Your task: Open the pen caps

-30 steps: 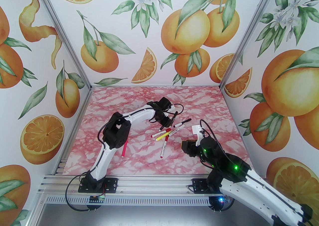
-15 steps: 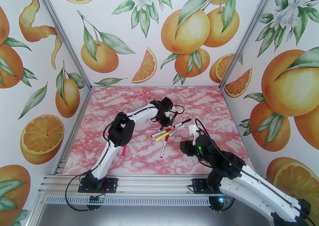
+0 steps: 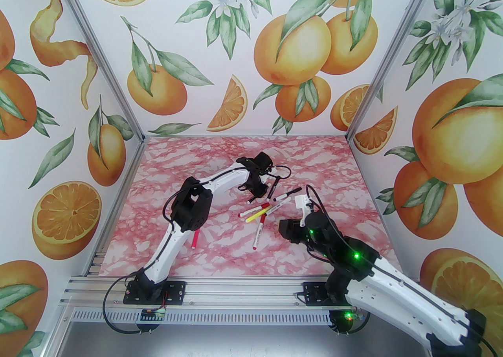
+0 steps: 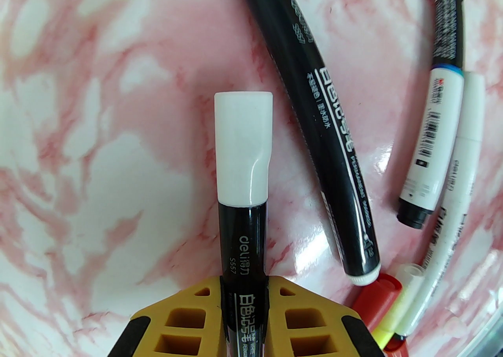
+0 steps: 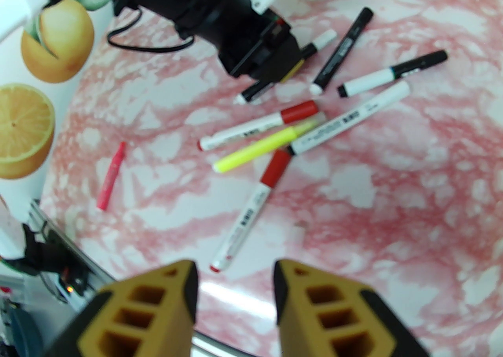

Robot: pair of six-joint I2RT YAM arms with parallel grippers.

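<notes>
Left claw (image 4: pixel 243 294) pinches black pen (image 4: pixel 243 237) barrel; white cap (image 4: pixel 243 147) exposed, probably light, smooth, slippery: grip mid-cap, pull axially. Right claw (image 5: pixel 235 286) spread, empty.

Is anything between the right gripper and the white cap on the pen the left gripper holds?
Loose pens lie on the table between the open right gripper and the white cap on the left gripper's black pen; above them nothing visible blocks.
</notes>
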